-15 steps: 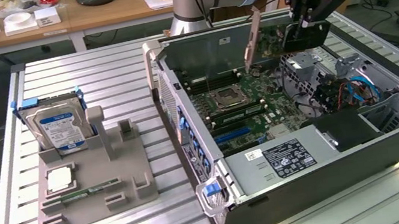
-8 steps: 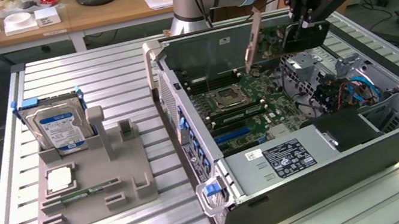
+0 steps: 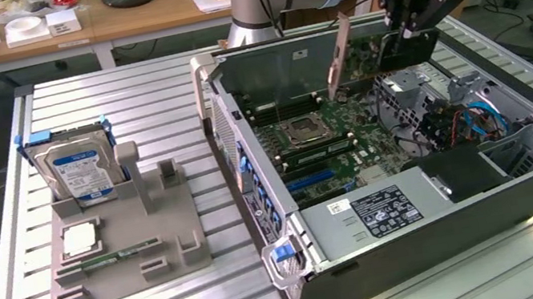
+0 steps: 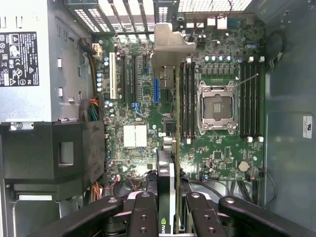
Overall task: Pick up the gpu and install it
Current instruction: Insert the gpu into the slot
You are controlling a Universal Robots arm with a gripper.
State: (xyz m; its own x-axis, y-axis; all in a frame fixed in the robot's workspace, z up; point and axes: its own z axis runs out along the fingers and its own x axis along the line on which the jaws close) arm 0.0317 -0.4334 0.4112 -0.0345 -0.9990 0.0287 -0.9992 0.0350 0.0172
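Note:
The gpu hangs on edge above the back of the open computer case. Its black cooler faces the exterior view's right and its metal bracket slants upward. My gripper is shut on its top edge. In the wrist view the gpu runs edge-on between my black fingers, and its bracket hovers over the slot area of the green motherboard. The gpu is above the board and not seated in a slot.
On the exterior view's left, a grey holder carries a silver hard drive, a processor and a memory stick. The case holds a CPU socket, a power supply and cables. Desks stand behind.

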